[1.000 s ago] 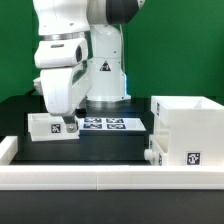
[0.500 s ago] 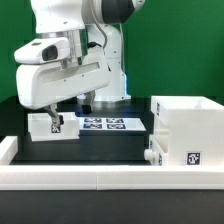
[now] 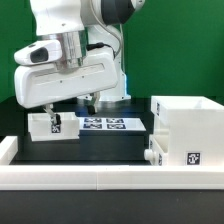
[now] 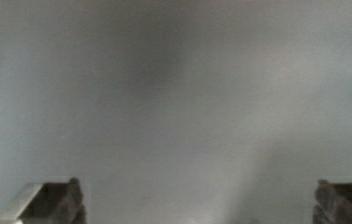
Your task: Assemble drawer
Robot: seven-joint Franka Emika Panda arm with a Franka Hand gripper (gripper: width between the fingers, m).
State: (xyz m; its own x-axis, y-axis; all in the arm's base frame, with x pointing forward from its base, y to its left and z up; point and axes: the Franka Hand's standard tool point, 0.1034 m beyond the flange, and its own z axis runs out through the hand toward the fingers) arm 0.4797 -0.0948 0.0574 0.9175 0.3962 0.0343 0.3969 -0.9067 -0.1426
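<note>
My arm (image 3: 75,30) is the biggest thing here, a white bulk filling the upper part of the exterior view on its left, in front of a green backdrop. Below it lies the black table (image 3: 110,146), closed in along the near side by a low white border rail (image 3: 80,178). The drawer shell (image 3: 190,135) stands upright on the exterior view's right, just behind that rail, its top open and a square tag (image 3: 194,157) on its near face. My gripper (image 3: 72,108) hangs over the table on the exterior view's left, well apart from the shell, with the jaws spread wide and holding nothing. One dark finger reaches down at the small tray (image 3: 42,127), but I cannot tell whether it touches. That tray sits on the table at the exterior view's left, a tag of its own (image 3: 57,126) on its front. Just beside it, toward the shell, the marker board (image 3: 103,124) lies flat near my base. In the wrist view my gripper (image 4: 199,205) shows only as two fingertips (image 4: 52,200) far apart at the edges, with a grey blur between them.
</note>
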